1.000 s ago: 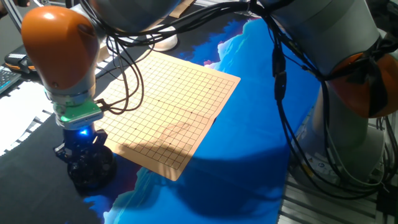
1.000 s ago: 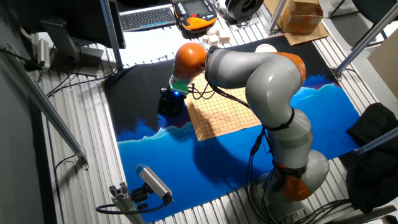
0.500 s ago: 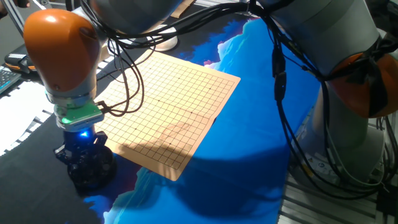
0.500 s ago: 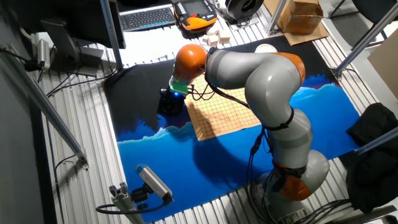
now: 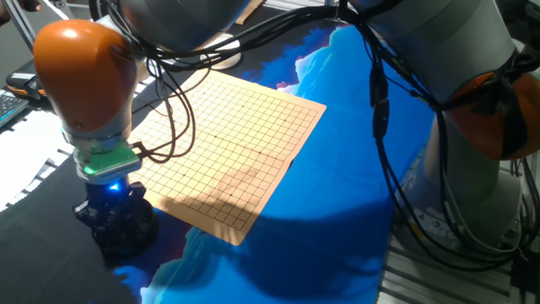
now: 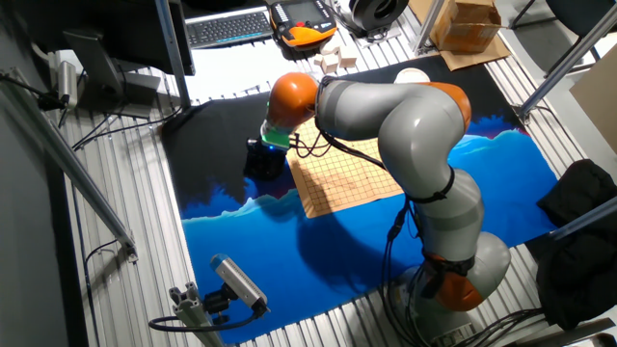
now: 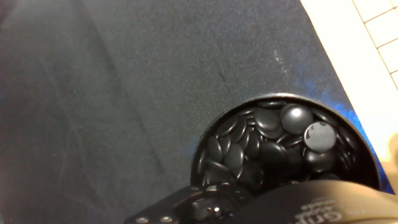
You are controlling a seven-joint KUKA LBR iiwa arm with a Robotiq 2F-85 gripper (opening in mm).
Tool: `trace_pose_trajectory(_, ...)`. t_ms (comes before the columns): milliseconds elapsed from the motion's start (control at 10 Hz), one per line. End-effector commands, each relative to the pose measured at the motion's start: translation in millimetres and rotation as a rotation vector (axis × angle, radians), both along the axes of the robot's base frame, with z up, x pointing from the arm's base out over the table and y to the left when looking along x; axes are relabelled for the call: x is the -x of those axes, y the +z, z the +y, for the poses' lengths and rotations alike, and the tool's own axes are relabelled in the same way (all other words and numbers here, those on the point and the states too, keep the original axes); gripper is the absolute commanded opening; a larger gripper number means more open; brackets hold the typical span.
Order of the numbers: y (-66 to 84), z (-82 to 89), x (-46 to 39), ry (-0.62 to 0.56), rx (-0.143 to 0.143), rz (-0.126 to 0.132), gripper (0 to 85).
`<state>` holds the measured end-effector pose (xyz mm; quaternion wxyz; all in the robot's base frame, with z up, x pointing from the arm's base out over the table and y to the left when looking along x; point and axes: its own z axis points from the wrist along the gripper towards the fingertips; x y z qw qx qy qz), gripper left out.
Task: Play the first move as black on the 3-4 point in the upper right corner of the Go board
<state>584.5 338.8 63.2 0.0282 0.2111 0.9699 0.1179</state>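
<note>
The Go board (image 5: 228,139) lies bare on the cloth, with no stone on it; it also shows in the other fixed view (image 6: 347,173). My gripper (image 5: 114,209) hangs slightly tilted down into the round black bowl (image 5: 122,236) at the board's near left corner, and also shows in the other fixed view (image 6: 262,159). In the hand view the bowl's rim (image 7: 249,102) rings several glossy black stones (image 7: 273,140). No single black stone stands apart from them. The dark hand body hides my fingertips, so I cannot see whether they hold anything.
A blue cloth (image 5: 337,169) covers the table right of the board, a black cloth (image 7: 124,93) lies left of it. A pale bowl (image 6: 413,74) stands beyond the board's far edge. Cables (image 5: 173,101) hang over the board. A keyboard (image 6: 227,27) lies behind.
The hand has sunk a little lower over the black bowl. The board has not changed.
</note>
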Motion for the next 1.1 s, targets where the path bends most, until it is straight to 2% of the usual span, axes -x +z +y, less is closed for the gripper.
trace_pose_trajectory(0, 1.2, -1.0, -0.8, 0.002, 0.0, 0.0, 34.0)
trace_pose_trajectory(400, 1.9, -2.6, -2.2, 0.003, -0.011, 0.002, 34.0)
trace_pose_trajectory(500, 2.0, -2.5, -2.3, 0.005, -0.013, 0.002, 17.0)
trace_pose_trajectory(1000, 1.8, -1.9, -2.5, 0.012, -0.031, 0.001, 17.0)
